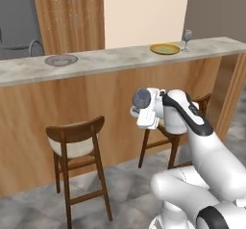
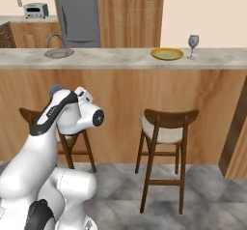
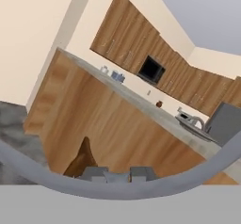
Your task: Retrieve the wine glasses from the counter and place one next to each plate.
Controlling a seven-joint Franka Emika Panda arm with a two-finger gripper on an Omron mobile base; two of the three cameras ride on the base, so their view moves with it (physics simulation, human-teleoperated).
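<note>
A long marble bar top (image 1: 120,59) with a plain wood front ran across the room, with cabinets and a fridge behind it. Toward its right end lay the yellow plate (image 1: 165,49), and a wine glass (image 1: 187,39) stood upright just beside that plate, on the side nearer the bar's end. Toward the bar's left end lay the grey plate (image 1: 61,59), with no glass by it. Two stools (image 1: 77,136) stood on the floor against the bar's front.

The arm was folded up in front of the bar, below its top. In the hand view the gripper (image 3: 117,173) had its fingers drawn close together on a pale sliver. A curved translucent grey band (image 3: 216,164) swept across just below them, so it looked clamped on the stem of the second glass, though that was a judgement.

From here, the thin stem could twist or slip in the pinch during the swing up. The bowl could strike the bar's edge if lifted too near it. A low set-down could clip the grey plate, and a tilted release would tip the glass.
</note>
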